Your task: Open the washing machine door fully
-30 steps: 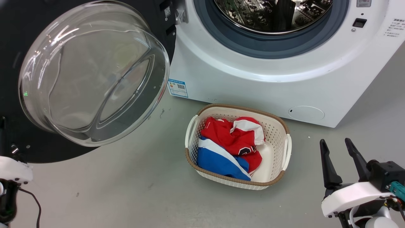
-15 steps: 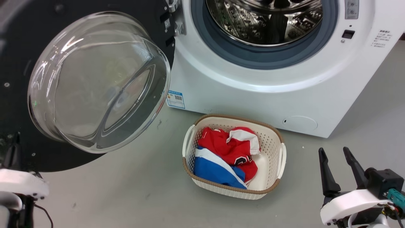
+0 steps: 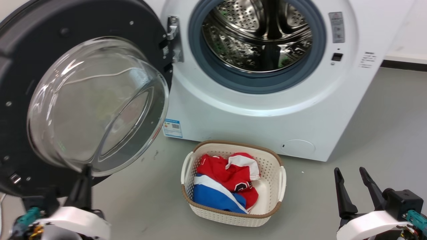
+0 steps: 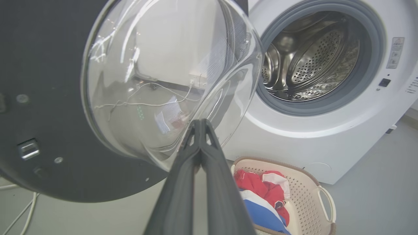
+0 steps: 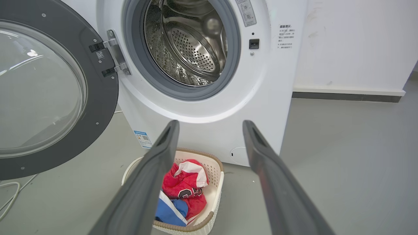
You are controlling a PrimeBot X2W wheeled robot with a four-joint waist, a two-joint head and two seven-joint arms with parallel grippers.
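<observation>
Door stands wide; little seems left.
The washing machine door [image 3: 83, 100] hangs at nine o'clock of the drum [image 3: 257, 40]; left pincer [image 4: 200, 124] together at its six o'clock, empty; right pincer [image 5: 210, 125] apart.

Wide-spread right gripper [image 5: 210, 123] faces the washing machine front [image 5: 49, 94]
</observation>
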